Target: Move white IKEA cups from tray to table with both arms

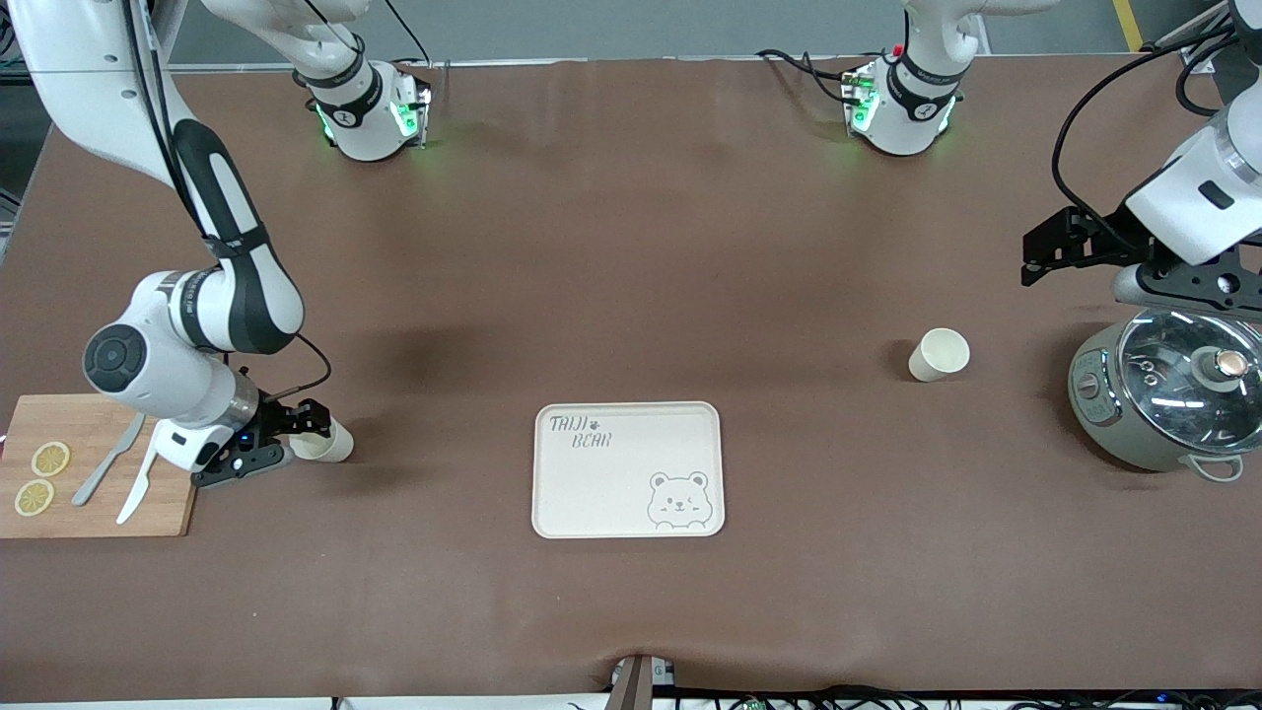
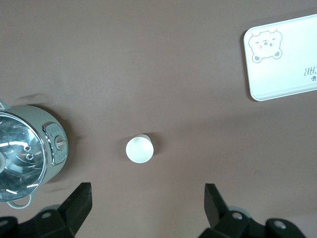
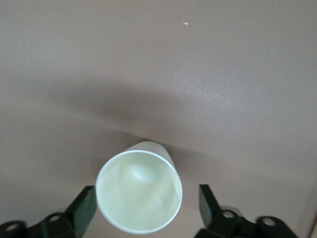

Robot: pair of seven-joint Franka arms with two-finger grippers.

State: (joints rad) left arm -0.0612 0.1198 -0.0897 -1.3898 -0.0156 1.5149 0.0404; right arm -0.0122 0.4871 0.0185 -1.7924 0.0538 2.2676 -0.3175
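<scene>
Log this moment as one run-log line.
right gripper: open around cup beside cutting board | left gripper: open, above second cup | tray: empty

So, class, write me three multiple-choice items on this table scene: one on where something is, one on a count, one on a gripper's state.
1. Where does the cup at the right arm's end of the table stand?
A. on the tray
B. on the brown table cover beside the cutting board
C. inside the pot

2. How many lemon slices lie on the cutting board?
A. one
B. two
C. four

3. How is the right gripper?
A. open, one finger at each side of the cup
B. shut on a knife
C. shut on the tray

Key:
1 B: the cup sits on the table cover next to the board, well clear of the tray.
2 B: two lemon slices show near the board's end.
3 A: the right wrist view shows gaps between fingers and cup.
</scene>
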